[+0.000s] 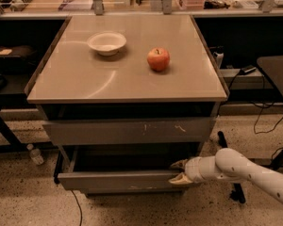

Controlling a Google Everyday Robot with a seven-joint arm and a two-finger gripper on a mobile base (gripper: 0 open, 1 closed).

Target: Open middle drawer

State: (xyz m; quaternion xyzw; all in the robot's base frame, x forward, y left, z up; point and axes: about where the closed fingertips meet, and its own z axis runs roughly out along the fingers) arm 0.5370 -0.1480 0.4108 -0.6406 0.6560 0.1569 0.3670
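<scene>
Jaws sit low in the view at about five o'clock, at the end of the pale arm that reaches in from four o'clock. They are set around the right end of the middle drawer, one side behind its front lip and the other before its face, so they look to be clamped on that lip (how firm the pinch is does not show). This drawer lies at six o'clock beneath the desk, under the wider front with pale scratches. It stands partly out, with a dark strip of its tray open behind the front. I judge the pulling step to be finished, though much of the tray is hidden under the scratched front. The next move is to let go of the drawer front. Because the hold is at one end of the front and not its middle, the drawer may skew and bind on its runners if drawn further. On top, a bowl at eleven o'clock and an apple at one o'clock stand well apart from the work.
</scene>
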